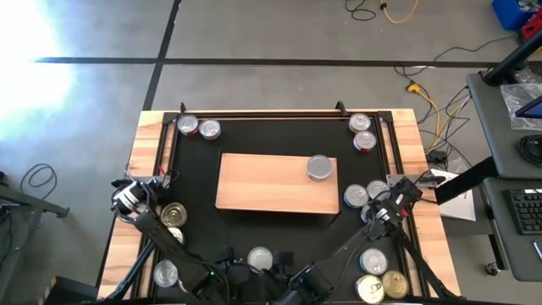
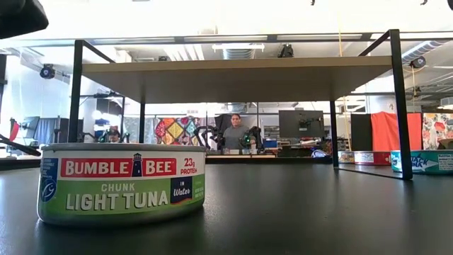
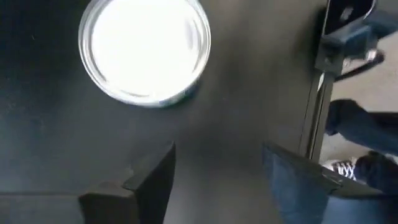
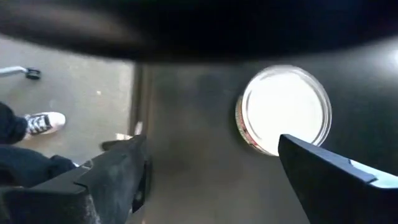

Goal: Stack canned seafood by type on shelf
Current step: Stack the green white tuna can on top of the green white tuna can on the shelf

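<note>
The shelf [image 1: 271, 185] is a pale wood board on a black frame; the low view shows it raised above the mat [image 2: 237, 76]. One tin [image 1: 319, 167] rests on its top. Other tins of canned seafood lie around it on the black mat, among them a Bumble Bee tuna tin [image 2: 122, 183]. My left gripper [image 1: 151, 188] is open near the middle of the table's near edge, with a silver-lidded tin [image 3: 144, 48] on the mat beyond its fingers [image 3: 149, 180]. My right gripper [image 1: 405, 191] is open near the middle of the near edge, above a red-labelled tin [image 4: 283, 109].
Tins lie in pairs at the far left [image 1: 198, 128] and the far right [image 1: 362, 132], and three lie right of the shelf [image 1: 364, 194]. More lie along the near edge [image 1: 260, 258] and at the near right [image 1: 379, 280]. The shelf's black posts [image 2: 400, 106] stand at its corners. A person's shoes show on the floor [image 4: 43, 122].
</note>
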